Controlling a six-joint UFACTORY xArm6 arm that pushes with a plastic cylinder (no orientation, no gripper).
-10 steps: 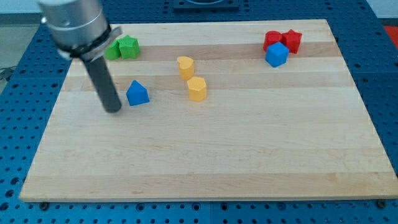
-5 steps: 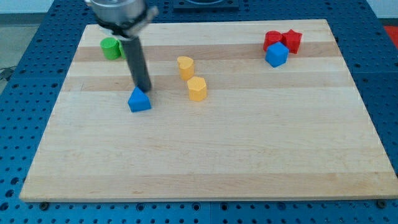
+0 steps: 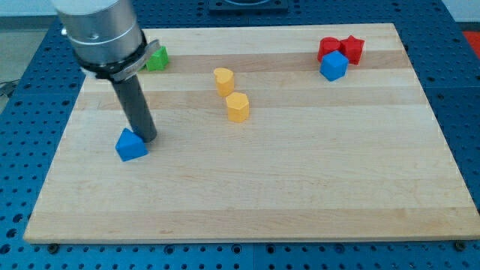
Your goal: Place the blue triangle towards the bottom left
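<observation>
The blue triangle (image 3: pixel 131 145) lies on the wooden board (image 3: pixel 300 180) at the view's left, about midway down. My tip (image 3: pixel 148 138) stands just to the upper right of it, touching or nearly touching its edge. The dark rod rises from there to the grey arm body at the view's top left.
Two yellow blocks (image 3: pixel 223 80) (image 3: pixel 238 107) sit near the board's middle top. A green block (image 3: pixel 156 58) shows partly behind the arm at the top left. Two red blocks (image 3: pixel 328 47) (image 3: pixel 352 48) and a blue cube (image 3: pixel 334 66) sit at the top right.
The blue triangle has slid down and to the left, pushed by my tip, which moved the same way. The arm now hides one green block.
</observation>
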